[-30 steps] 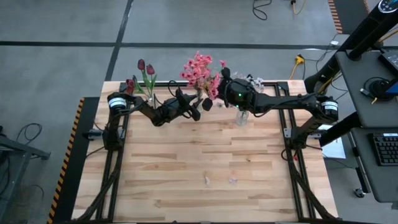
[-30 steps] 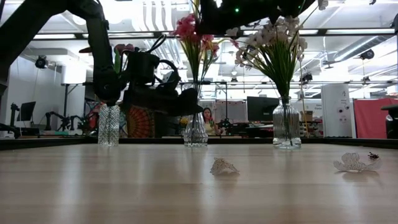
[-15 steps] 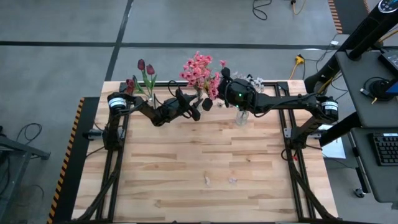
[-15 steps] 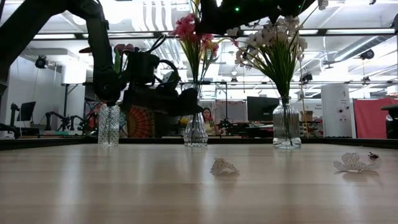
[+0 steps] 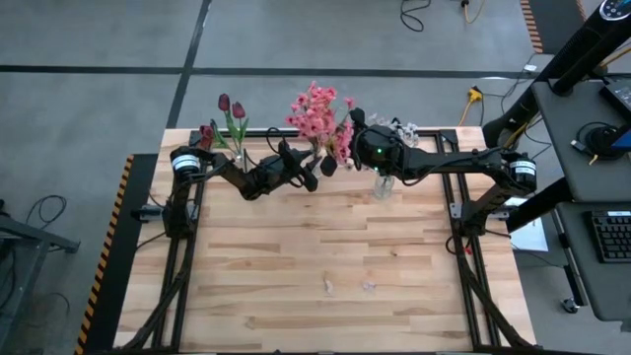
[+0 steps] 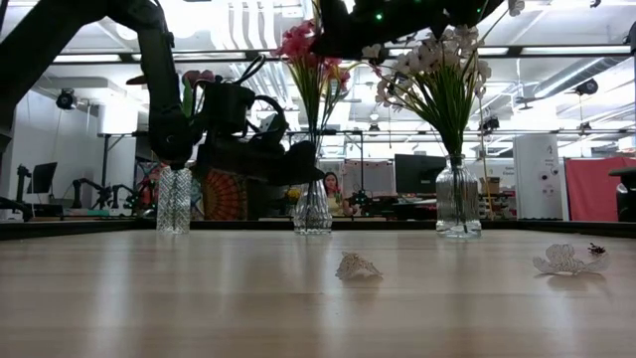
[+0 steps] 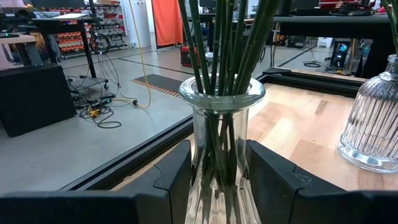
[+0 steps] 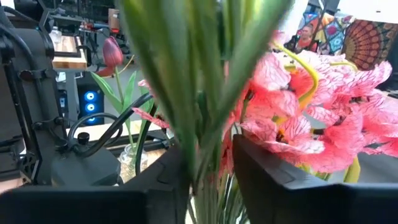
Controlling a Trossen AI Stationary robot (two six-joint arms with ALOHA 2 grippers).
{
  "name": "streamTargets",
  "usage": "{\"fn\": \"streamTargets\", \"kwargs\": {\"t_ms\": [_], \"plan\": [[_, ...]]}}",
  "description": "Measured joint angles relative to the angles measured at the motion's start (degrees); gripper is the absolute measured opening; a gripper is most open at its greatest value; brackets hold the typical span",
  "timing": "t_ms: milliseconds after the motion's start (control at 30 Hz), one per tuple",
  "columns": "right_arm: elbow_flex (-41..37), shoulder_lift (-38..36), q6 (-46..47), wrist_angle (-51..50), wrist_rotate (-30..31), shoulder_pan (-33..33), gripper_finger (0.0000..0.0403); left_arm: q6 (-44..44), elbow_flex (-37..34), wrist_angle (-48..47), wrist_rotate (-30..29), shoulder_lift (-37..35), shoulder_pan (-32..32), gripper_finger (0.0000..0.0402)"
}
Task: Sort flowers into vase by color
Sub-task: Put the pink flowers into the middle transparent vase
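Note:
Three glass vases stand along the table's far edge. The left one point(image 6: 173, 199) holds dark red tulips point(image 5: 229, 108). The middle one point(image 6: 313, 209) holds pink flowers point(image 5: 317, 106). The right one point(image 6: 457, 199) holds white sprays point(image 6: 437, 70). My left gripper point(image 5: 317, 170) is low at the middle vase point(image 7: 221, 124), shut on it. My right gripper point(image 5: 347, 138) is high among the pink blooms. It is open, with its fingers point(image 8: 261, 171) on either side of green stems point(image 8: 208, 112). I cannot tell whether they touch the stems. My left gripper holds the middle vase by its narrow neck point(image 7: 198, 155), just under the flared rim, pinched between the two fingers point(image 7: 171, 183). The fingers come in about level from the table's left. The vase stands upright on the table, stems inside it.
Two pale fallen blossoms point(image 6: 358, 267) point(image 6: 564, 261) lie on the bare wood near the table's middle. The near half of the tabletop point(image 5: 315, 256) is free room. A black frame rail runs behind the vases, and the ribbed right vase point(image 7: 373, 124) stands close to my left gripper.
The pink blooms next to my right gripper have shifted slightly and show a little lower beside it. Both arms have kept still.

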Motion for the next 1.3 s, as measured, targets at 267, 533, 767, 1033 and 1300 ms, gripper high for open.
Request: {"fn": "streamTargets", "kwargs": {"t_ms": [267,533,767,1033,1300], "plan": [[1.2,0.0,0.6,-3.3,3.8,0.6,0.0164,0.0,0.0,0.0,0.0,0.0,0.0,0.0121],[8.7,-0.2,0.8,-17.7,6.0,1.9,0.0191,0.0,0.0,0.0,0.0,0.0,0.0,0.0121],[12.8,-0.2,3.0,-24.7,6.0,2.4,0.0192,0.0,0.0,0.0,0.0,0.0,0.0,0.0121],[16.2,-0.3,5.3,-30.8,6.0,2.5,0.0156,0.1,0.0,0.0,0.0,0.0,0.0,0.0121],[18.2,-0.3,6.3,-35.4,6.0,2.5,0.0049,0.3,0.0,0.0,0.0,0.0,0.0,0.0121]]}}
